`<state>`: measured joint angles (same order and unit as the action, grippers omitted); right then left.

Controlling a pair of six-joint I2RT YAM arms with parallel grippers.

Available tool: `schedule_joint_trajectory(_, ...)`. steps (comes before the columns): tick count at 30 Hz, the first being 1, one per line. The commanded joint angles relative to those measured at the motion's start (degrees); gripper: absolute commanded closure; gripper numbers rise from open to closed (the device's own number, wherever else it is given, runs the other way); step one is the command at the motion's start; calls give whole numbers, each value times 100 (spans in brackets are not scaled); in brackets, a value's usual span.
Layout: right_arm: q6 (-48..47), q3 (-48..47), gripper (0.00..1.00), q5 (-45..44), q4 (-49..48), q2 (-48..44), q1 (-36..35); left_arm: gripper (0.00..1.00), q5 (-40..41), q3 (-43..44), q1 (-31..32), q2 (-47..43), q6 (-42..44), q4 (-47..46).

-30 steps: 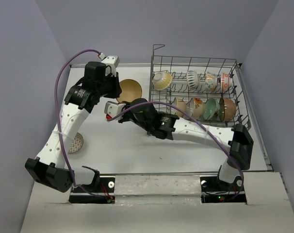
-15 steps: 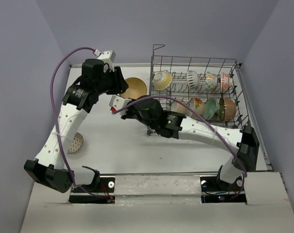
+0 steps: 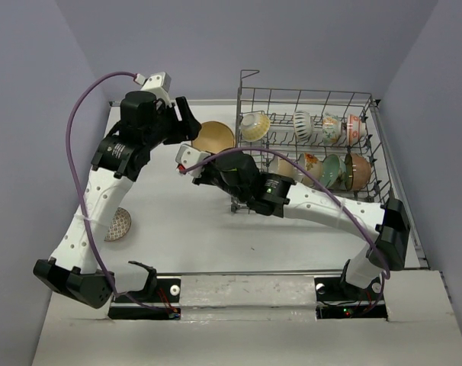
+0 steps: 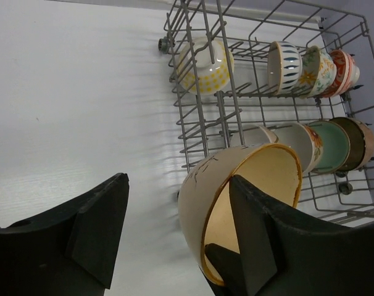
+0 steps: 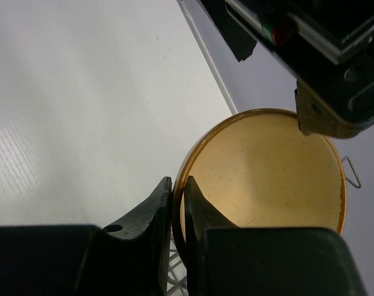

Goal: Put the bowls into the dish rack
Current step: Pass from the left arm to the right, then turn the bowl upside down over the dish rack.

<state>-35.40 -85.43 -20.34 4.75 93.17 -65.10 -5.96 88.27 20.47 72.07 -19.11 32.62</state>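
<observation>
Beside the dish rack [image 3: 307, 92], right claw [image 5: 178, 189] pinches the tan bowl [image 5: 267, 179].

This is a robot test cell in a lab. A bare white table [image 3: 185, 229] is boxed in by plain lilac-grey walls [image 3: 33, 114]. The left arm [image 3: 90, 206] and right arm [image 3: 322, 210] are bolted at its near edge, trailing a loose purple cable [image 3: 68, 149]. A dish rack [image 3: 307, 95] of bowls [image 3: 332, 171] sits at the far right corner.

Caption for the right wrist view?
Right end effector pinching the rim of the tan bowl over the white table.
</observation>
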Motion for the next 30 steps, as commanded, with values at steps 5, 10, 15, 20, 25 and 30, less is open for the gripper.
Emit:
schedule_joint_trajectory(5, 770, -562, 99, -208, -89, -536, 507, 23, 1017, 445, -105, -299, -303, -643)
schedule_joint_trajectory(10, 1359, -695, 99, -32, 184, -720, 1024, 23, 1000, 411, -122, -220, -435, -836)
schedule_joint_trajectory(15, 2403, -466, 99, 504, 201, -1036, 1657, 23, 939, 392, -166, -150, -532, -1091)
schedule_joint_trajectory(20, 2783, -431, 99, 407, 228, -1090, 1948, 23, 815, 516, -192, 52, -716, -1276)
schedule_joint_trajectory(25, 3153, -519, 99, 680, 342, -1046, 2238, 23, 815, 533, -201, 132, -761, -1399)
schedule_joint_trajectory(30, 3355, -536, 99, 759, 404, -1002, 2291, 23, 789, 349, -306, 27, -743, -1443)
